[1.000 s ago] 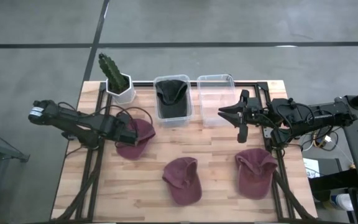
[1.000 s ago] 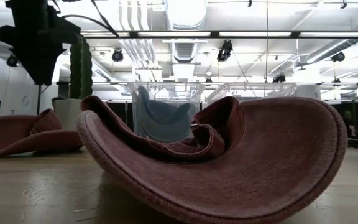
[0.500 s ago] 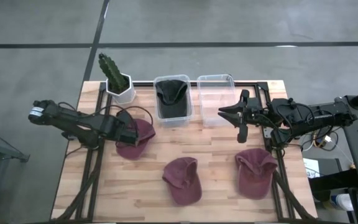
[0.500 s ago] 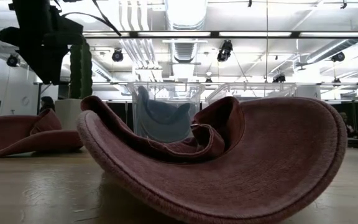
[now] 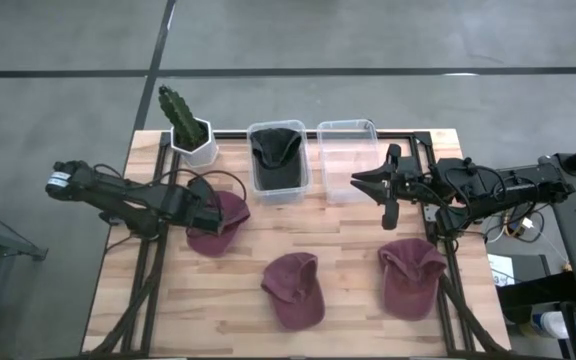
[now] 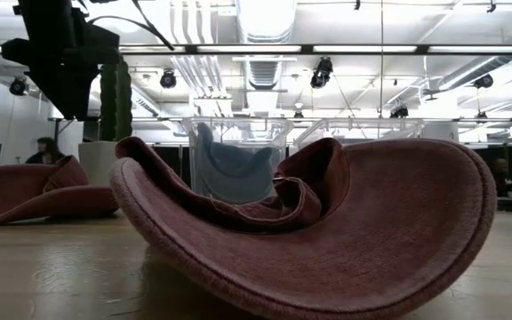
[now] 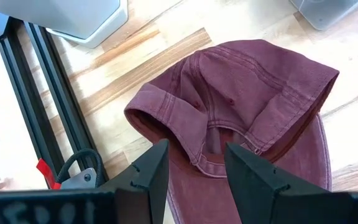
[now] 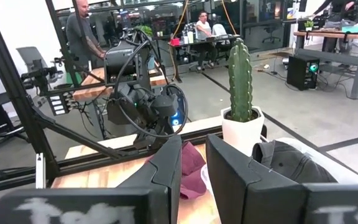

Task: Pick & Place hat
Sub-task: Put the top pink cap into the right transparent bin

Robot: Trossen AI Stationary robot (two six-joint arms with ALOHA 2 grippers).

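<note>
Counting three maroon hats, two bins, seemingly one dark hat.

Cactus in white pot, dark hat beside, people behind

3 maroon hats, black hat

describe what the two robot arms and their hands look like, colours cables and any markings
Both arms are dark, slim and jointed, with loose black cables looping along them. The left arm carries a small white label near its outer end and ends in the left hand, two flat black wedge-shaped fingers. The right arm trails a thicker bundle of cables, and the right hand has the same broad black fingers.
</note>
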